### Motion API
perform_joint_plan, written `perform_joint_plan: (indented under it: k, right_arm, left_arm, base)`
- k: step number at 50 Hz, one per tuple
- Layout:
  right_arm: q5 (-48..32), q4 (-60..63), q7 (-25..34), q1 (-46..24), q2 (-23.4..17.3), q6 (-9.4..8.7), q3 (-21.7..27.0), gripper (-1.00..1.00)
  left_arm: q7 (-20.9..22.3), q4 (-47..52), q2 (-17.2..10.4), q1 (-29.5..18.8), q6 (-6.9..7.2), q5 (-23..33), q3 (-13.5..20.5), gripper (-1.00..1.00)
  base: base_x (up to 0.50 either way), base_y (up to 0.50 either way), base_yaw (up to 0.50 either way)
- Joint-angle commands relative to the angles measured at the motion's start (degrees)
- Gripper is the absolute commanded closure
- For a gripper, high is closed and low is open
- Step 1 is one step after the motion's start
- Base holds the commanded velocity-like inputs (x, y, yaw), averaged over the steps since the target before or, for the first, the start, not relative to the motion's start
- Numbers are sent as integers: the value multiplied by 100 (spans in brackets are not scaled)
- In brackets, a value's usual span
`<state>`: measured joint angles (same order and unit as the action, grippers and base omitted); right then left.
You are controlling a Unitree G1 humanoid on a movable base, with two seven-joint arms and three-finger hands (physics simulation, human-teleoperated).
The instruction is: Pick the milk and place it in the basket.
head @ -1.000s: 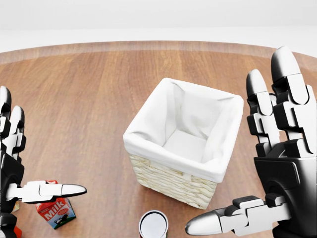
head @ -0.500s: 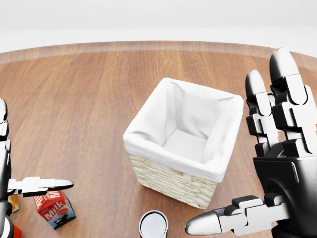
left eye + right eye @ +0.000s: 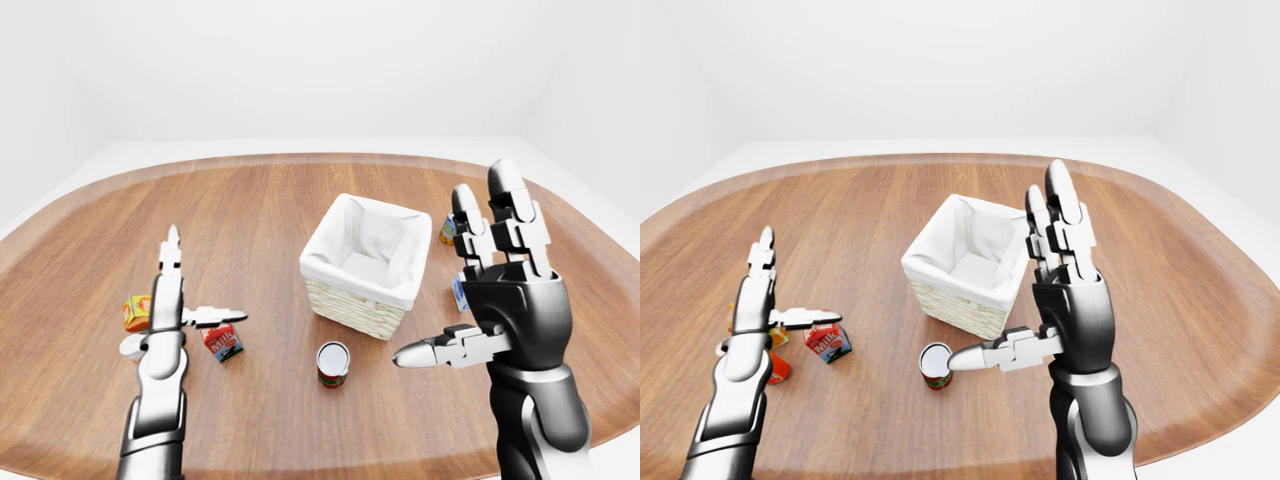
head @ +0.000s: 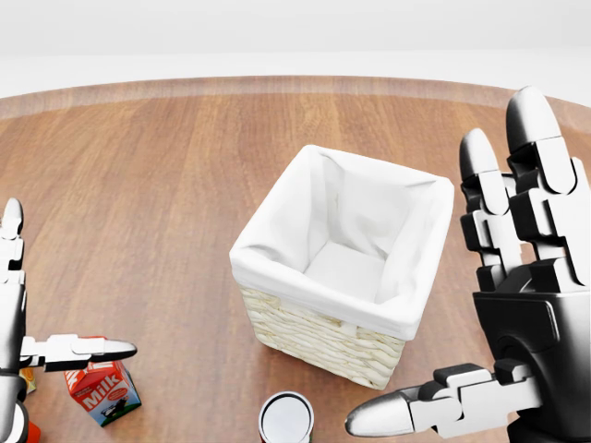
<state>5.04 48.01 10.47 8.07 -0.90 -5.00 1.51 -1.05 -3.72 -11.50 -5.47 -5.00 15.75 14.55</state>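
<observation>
The milk (image 4: 103, 395) is a small red carton with a white "Milk" label, standing on the wooden table at the lower left of the head view. My left hand (image 3: 205, 277) is open just above and left of it. The fingers point up and the thumb (image 4: 88, 350) stretches sideways over the carton's top; contact cannot be told. The wicker basket (image 4: 314, 337), lined with white cloth, sits mid-table and holds nothing. My right hand (image 3: 455, 265) is raised to the right of the basket, open with spread fingers, holding nothing.
A tin can (image 4: 286, 420) stands below the basket. An orange box (image 3: 136, 312), a white object (image 3: 132, 347) and a red can (image 3: 778, 368) lie left of the milk. Two small items (image 3: 449, 229) sit right of the basket, partly behind my right hand. The table's round edge (image 3: 320, 157) curves around.
My left hand has slid to the left, so its thumb now reaches less far past the milk. The milk, the basket and my right hand have stayed put.
</observation>
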Motion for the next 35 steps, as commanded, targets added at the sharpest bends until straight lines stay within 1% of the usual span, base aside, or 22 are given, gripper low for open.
perform_joint_plan:
  k: [1, 9, 17, 19, 25, 30, 35]
  right_arm:
    - [10, 7, -14, -11, 1, 0, 14, -100]
    - [14, 3, -12, -8, -1, 0, 26, -100]
    - [4, -2, -11, -7, -1, 0, 42, -100]
    - [4, -10, -9, -6, 1, 0, 52, -100]
    - [12, 12, -7, -13, 0, 0, 68, -100]
    - [16, 42, -6, -3, 2, 0, 66, -100]
    - [-4, 15, -6, -5, -2, 0, 69, -100]
  left_arm:
    - [18, -41, 31, 22, 0, 46, -56, -100]
    - [3, -78, 21, -18, 0, -25, -27, -100]
    - [-25, -215, 12, -13, 0, 41, -67, -100]
    - [-96, -326, -7, -64, 0, 69, -59, -100]
    - [-113, -464, -41, -109, 0, 0, -53, -100]
    - [-217, -810, -94, -204, 0, 22, -76, -100]
    - [-267, -950, -117, -241, 0, 26, -97, -100]
  base:
    - [0, 0, 0]
    - [0, 0, 0]
    - [0, 0, 0]
    - [0, 0, 0]
    - [0, 0, 0]
    - [0, 0, 0]
    - [0, 0, 0]
